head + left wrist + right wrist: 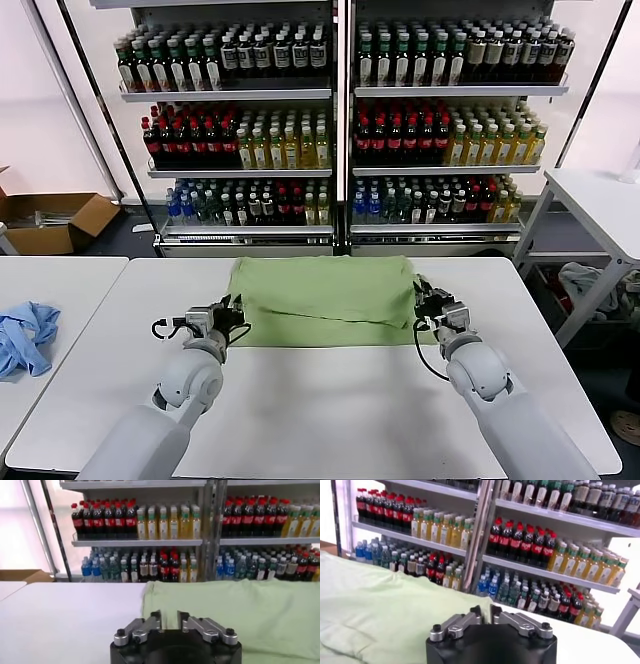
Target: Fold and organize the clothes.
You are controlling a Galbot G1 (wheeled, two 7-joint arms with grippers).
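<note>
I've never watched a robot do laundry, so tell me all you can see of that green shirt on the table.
The shirt is light green, soft-looking cloth, already folded into a flat, roughly rectangular stack with layered edges along its near side. It lies on the white table, toward the far edge, in front of the drink shelves. No collar, buttons or print show. The left gripper sits at its left edge, the right gripper at its right edge; whether either touches the cloth is unclear.

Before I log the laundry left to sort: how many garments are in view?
2. A green shirt lies folded on the middle table between both arms; a crumpled blue garment sits on the table to the robot's left. Others may be out of view.
</note>
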